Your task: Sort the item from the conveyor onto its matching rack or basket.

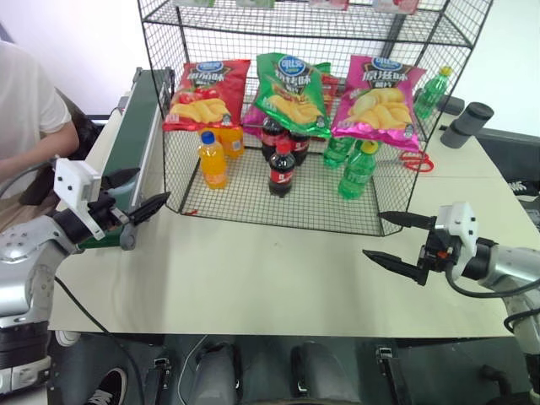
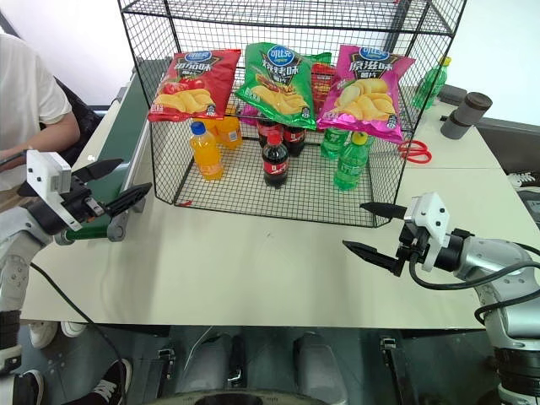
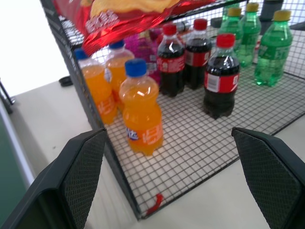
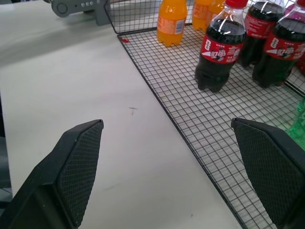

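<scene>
**Pale table, both grippers empty**

Beige table (image 1: 253, 278) carries my rack (image 1: 312, 34), top cut off. Green crisp bag (image 1: 291, 93) hangs inside between red and pink bags, hiding bottles behind. Left gripper (image 1: 135, 196) beside the conveyor (image 1: 143, 110), right gripper (image 1: 396, 240): fingers wide, holding nothing.

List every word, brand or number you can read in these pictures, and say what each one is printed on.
"原滋味": large white characters on the pink crisp bag.
Red crisp bag: white characters under a blue oval logo, too blurred to read.
Green crisp bag: the same kind of characters and logo, too blurred to read.
Cola bottle: white script on a red label, not legible.
Orange bottle: orange label, blurred.
</scene>
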